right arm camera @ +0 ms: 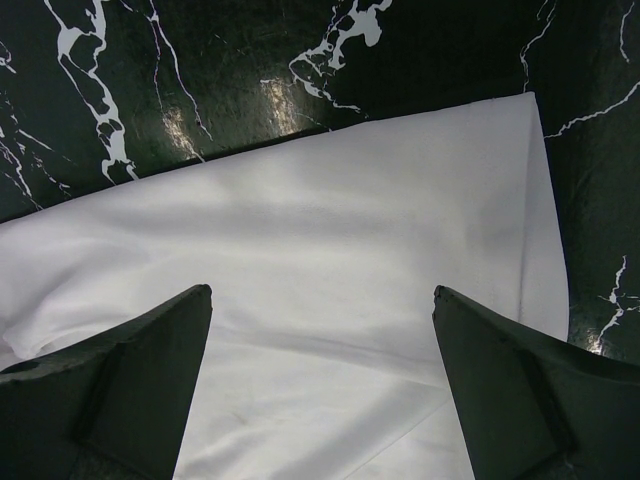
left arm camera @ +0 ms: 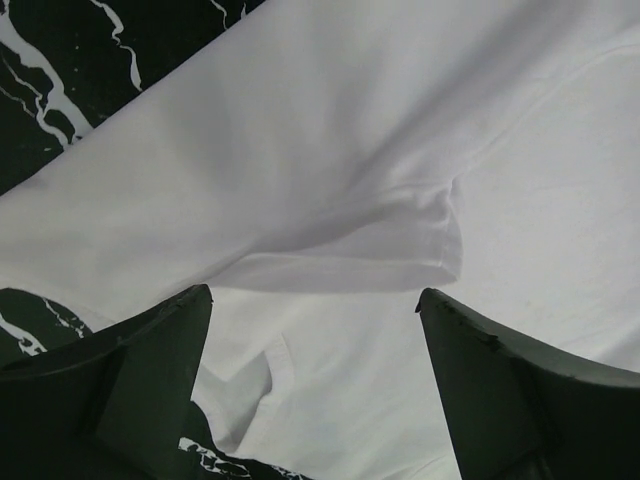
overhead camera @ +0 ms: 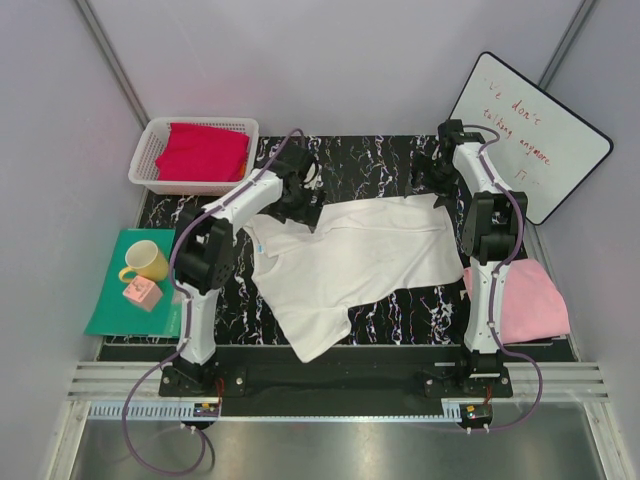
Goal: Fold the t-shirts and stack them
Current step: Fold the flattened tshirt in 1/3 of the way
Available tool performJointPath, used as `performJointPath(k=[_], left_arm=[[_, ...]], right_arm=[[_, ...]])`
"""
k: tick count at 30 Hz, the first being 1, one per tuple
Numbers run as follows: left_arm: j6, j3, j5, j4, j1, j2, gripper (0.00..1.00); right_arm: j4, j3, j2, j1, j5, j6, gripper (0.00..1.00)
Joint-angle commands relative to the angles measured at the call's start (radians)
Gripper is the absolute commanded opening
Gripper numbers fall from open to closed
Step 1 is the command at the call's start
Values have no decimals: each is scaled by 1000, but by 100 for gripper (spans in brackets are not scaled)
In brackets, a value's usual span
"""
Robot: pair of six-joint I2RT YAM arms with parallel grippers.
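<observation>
Enclosure: plain pale grey walls point(overhead camera: 330, 60), evenly lit, with slanted metal struts point(overhead camera: 110, 60) in the rear corners. Table point(overhead camera: 375, 165): glossy black with white marble veining, showing dull glare in the right wrist view. Whiteboard point(overhead camera: 545, 120) with red handwriting leans at right rear. Aluminium rails point(overhead camera: 330, 378) run along the near edge, with a brushed metal sheet point(overhead camera: 330, 450) below.

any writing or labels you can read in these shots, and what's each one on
"we don't": first line of red handwriting on the whiteboard; the first word is faint, so this is my best reading.
"talking anymore": second line on the same board, with a small mark like a music note below it.
Blue neck label on the white t-shirt: too small to read.
Both wrist views: no text.
</observation>
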Motion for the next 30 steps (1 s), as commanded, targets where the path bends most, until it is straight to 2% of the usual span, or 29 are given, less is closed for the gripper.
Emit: performJointPath(k=[1, 5, 7, 9, 10, 11, 12, 13, 19, 24, 26, 27, 29, 30], left_arm=[[19, 72, 17, -17, 4, 70, 91], [19, 83, 33, -22, 6, 100, 84], [20, 80, 45, -25, 6, 112, 76], [22, 75, 57, -25, 6, 120, 59], [19, 74, 60, -26, 6, 120, 46], [17, 69, 57, -25, 6, 118, 33], [16, 67, 57, -28, 6, 114, 6], [12, 67, 56, -28, 6, 114, 0], [-10, 38, 85, -52, 6, 61, 0], [-56, -48, 122, -77, -3, -12, 0], [-64, -92, 125, -89, -14, -41, 8], [-67, -103, 128, -98, -17, -47, 16], [-66, -132, 134, -123, -29, -69, 20], [-66, -141, 134, -131, -34, -77, 28]], right_arm=[[16, 4, -63, -4, -16, -5, 100], [16, 9, -57, -4, -18, -3, 100], [16, 14, -54, -6, -19, -2, 100], [16, 17, -53, -6, -19, -2, 100], [16, 20, -51, -9, -19, -2, 100], [16, 23, -48, -10, -21, 0, 100], [16, 24, -46, -10, -22, -2, 100], [16, 27, -46, -12, -25, 3, 100], [16, 29, -39, -12, -30, 3, 100], [16, 34, -30, -13, -38, 6, 100], [16, 37, -25, -12, -41, 6, 100], [16, 40, -23, -12, -42, 8, 100], [16, 43, -16, -12, -47, 8, 100], [16, 46, -13, -12, -48, 11, 100]])
